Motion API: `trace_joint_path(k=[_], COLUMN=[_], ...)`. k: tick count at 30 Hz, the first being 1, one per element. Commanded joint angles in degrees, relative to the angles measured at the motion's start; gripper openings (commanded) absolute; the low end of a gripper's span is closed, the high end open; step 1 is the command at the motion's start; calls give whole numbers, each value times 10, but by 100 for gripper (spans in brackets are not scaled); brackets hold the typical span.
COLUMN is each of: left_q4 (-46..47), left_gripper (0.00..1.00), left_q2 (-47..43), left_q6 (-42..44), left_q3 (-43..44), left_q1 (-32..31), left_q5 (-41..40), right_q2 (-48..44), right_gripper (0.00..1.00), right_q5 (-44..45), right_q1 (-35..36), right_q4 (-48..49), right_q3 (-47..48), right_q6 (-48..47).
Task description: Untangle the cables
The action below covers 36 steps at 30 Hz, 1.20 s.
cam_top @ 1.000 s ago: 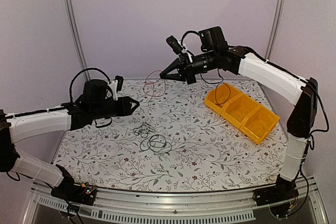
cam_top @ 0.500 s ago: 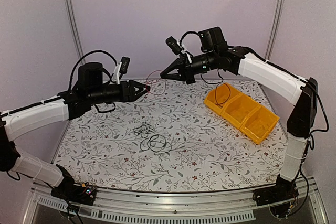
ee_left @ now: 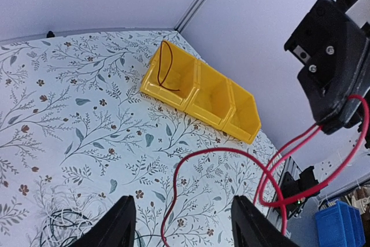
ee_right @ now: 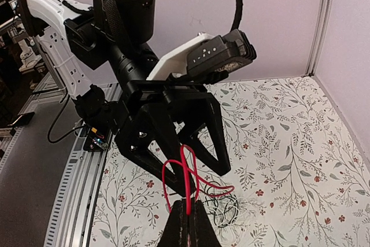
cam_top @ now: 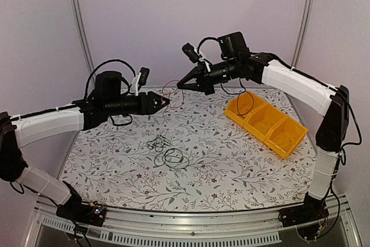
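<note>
Right pincer [ee_right: 186, 209] tight on red cable [ee_left: 219, 150], left pincer [ee_left: 182, 203] spread around it, clearest from right wrist.

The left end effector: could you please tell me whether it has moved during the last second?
Yes. The left end effector moved farther back and rightward, away from the cable clump and nearer the yellow bin.

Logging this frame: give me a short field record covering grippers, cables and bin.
right gripper: shut on red cable, raised above the far side of the table
left gripper: open, raised, pointed at the hanging red cable, not gripping it
cables on table: small dark and whitish clump near the middle
yellow bin: three compartments, on the right side
bin contents: one dark cable loop in the far-left compartment; the other two look empty
</note>
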Motion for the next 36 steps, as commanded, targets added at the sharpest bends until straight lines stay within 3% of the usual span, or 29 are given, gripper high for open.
trace_joint_path(k=[1,6,11,17,22,29,33,36], left_q4=[2,30,59,85,56,-7,-36,-31], left_gripper=[56,49,36,0,0,0,0,0], left_q2=[31,64,88,98,63,-46,-109,-143], left_q6=[-7,-13,-20,-38,-39,-81,-111,-117], left_q3=[7,8,11,9,-13,-102,-148,-167], left_q1=[5,4,5,5,12,67,93,101], left_q5=[-8,15,36,40,-32,-134,-180,-195], right_q2=[-3,-5,-8,-10,-20,-52,-73,-82], right_gripper=[0,0,0,0,0,3,6,6], right_q5=[-3,-4,-3,3,27,78,206,254], right_q1=[1,1,1,1,-2,-39,-49,-55], right_q4=[6,6,6,6,9,20,39,51], right_q3=[-1,-2,0,-1,-3,-27,-61,-83], right_q6=[6,6,6,7,11,23,23,21])
